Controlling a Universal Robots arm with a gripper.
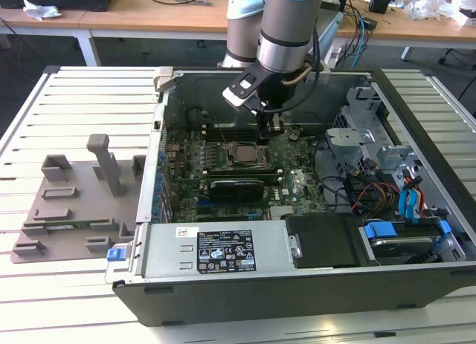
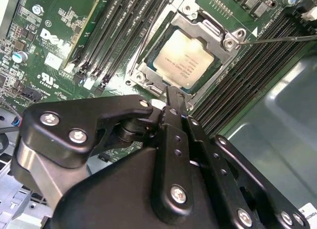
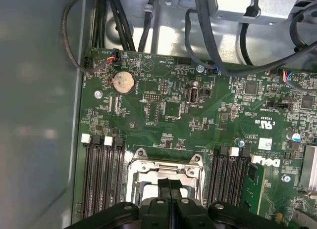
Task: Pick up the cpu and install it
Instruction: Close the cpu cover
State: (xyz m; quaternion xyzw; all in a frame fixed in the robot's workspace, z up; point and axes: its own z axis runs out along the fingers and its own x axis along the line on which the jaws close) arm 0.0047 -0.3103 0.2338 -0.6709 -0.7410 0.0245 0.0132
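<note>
The cpu (image 2: 184,65) lies in the socket (image 2: 146,66), just beyond the gripper (image 3: 169,183). We judge it placed. The gripper is clenched, empty.

Exterior view: bright, even overhead light, soft shadows; case (image 1: 297,293) interior dimmer than white table (image 1: 82,99). Second wrist view: pale glare on cpu (image 2: 184,65) lid. First wrist view: hazy sheen on grey case wall (image 3: 34,115).
</note>
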